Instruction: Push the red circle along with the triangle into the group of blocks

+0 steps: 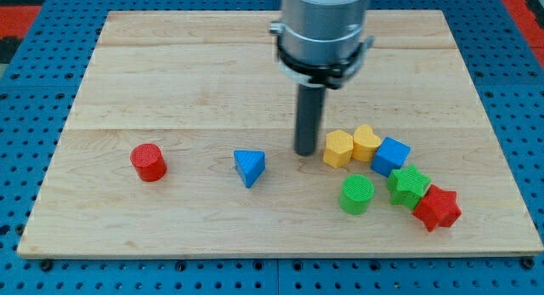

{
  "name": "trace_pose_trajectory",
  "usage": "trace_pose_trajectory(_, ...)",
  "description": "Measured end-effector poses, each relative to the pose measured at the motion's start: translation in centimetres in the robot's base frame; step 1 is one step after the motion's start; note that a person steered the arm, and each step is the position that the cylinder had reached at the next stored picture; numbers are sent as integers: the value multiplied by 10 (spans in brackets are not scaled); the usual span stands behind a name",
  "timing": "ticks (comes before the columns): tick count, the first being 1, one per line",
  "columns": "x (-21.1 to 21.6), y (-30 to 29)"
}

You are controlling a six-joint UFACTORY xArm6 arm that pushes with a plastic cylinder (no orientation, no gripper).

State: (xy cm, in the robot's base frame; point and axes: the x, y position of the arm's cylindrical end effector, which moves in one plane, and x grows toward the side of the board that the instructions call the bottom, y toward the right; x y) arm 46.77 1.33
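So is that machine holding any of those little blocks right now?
No, nothing is held. My tip stands on the board, just left of the yellow block, right of the blue triangle.

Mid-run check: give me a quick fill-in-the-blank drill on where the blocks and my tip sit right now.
1. My tip stands just to the view's left of the ____ hexagon block.
2. The red circle lies to the view's ____ of the blue triangle.
3. The block at the group's right edge, beside the green star, is a red ____.
4. The green cylinder lies toward the view's ____ from the yellow heart.

Missing words: yellow; left; star; bottom
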Motion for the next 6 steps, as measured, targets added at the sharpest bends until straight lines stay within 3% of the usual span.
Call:
trace_pose_trajectory(1,-39,-122)
trace_pose_trajectory(2,3,-232)
trace_pose_trajectory(3,55,-268)
trace_pose_trajectory(4,41,-190)
trace_pose_trajectory(5,23,-227)
trace_pose_trajectory(6,30,-112)
